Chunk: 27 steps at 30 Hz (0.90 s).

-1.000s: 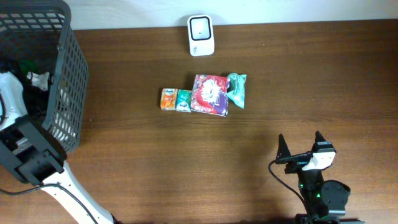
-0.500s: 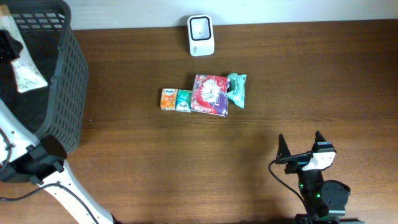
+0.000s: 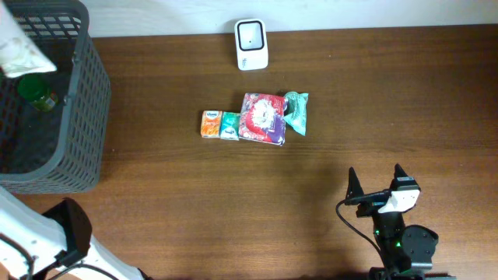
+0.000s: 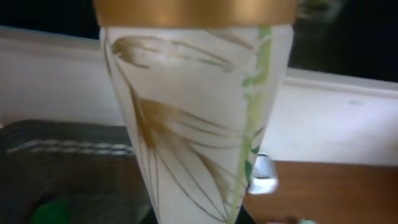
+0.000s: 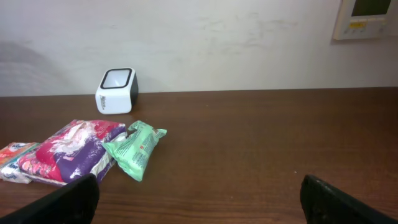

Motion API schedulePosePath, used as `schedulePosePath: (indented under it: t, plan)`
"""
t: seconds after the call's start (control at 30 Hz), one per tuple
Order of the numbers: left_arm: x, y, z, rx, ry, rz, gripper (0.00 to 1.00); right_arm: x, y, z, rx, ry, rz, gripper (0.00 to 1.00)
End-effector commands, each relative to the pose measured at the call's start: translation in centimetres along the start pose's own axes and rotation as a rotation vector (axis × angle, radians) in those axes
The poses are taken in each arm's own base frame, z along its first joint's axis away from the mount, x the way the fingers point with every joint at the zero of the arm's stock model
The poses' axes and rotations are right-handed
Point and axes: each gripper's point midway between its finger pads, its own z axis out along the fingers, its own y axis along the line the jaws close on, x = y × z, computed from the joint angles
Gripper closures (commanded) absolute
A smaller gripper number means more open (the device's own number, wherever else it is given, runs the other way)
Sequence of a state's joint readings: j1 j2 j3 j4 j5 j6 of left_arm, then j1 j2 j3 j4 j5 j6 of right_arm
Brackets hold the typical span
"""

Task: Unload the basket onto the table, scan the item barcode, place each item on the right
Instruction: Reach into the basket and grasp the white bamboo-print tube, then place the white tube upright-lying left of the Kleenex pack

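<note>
My left pincer is closed narrow on the white pouch (image 3: pixel 17 48). The pincer itself is hidden behind the pouch and the frame edge, so I judge the grip from the pouch hanging in the air above the wire basket (image 3: pixel 84 117) at the far left of the worktop (image 3: pixel 350 101).

What the next move turns on is where the barcode scanner (image 3: pixel 251 44) sits. It is at the back edge of the worktop, well apart from the pouch and off to its right past the basket's rim. In the overhead view the pouch's long axis slants from upper left to lower right, so one end already leans roughly towards the scanner.

My right pincer (image 3: pixel 375 180) rests wide open and holds nothing at the near right of the worktop. It is also well apart from the scanner, so I reckon this carry belongs to the left arm.

In the left wrist view the pouch (image 4: pixel 193 118) fills the frame. It is matte white with a gold band at the top, and brown leaves and a green bamboo stalk are printed down it. It narrows towards the far end. I see no barcode on this face, so I expect it will need turning before it meets the scanner window.

A green item (image 3: pixel 37 89) lies in the basket below, too blurred to name.
</note>
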<state>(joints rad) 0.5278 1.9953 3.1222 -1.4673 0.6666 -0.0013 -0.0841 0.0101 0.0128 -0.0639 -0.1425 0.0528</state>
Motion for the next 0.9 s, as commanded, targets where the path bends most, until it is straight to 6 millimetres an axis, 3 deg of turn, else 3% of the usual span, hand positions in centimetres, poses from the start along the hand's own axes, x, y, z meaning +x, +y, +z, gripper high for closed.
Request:
schedulePosePath:
  t: [0.0,0.1,0.23,0.43,0.7,0.87]
  plan:
    - [1.1,-7.1,0.4,0.265,0.047,0.0,1.0,0.3,0.1,0.0,-0.004,0.004,0.008,0.01]
    - [3.0,-10.4,1.8,0.346,0.13,-0.013,1.0,0.3,0.1,0.0,-0.004,0.004,0.008,0.01]
    - [7.1,-11.9,5.0,0.259,0.297,-0.014,1.0,0.3,0.1,0.0,-0.004,0.005,0.008,0.01]
    - [17.1,-10.9,11.1,0.048,0.651,0.038,1.0,0.3,0.1,0.0,-0.004,0.004,0.008,0.01]
    - [30.4,-8.6,17.8,-0.024,0.913,0.06,1.0,0.3,0.1,0.0,-0.004,0.004,0.008,0.01]
    - [35.7,-7.4,20.2,-0.026,0.936,0.057,1.0,0.3,0.1,0.0,-0.004,0.004,0.008,0.01]
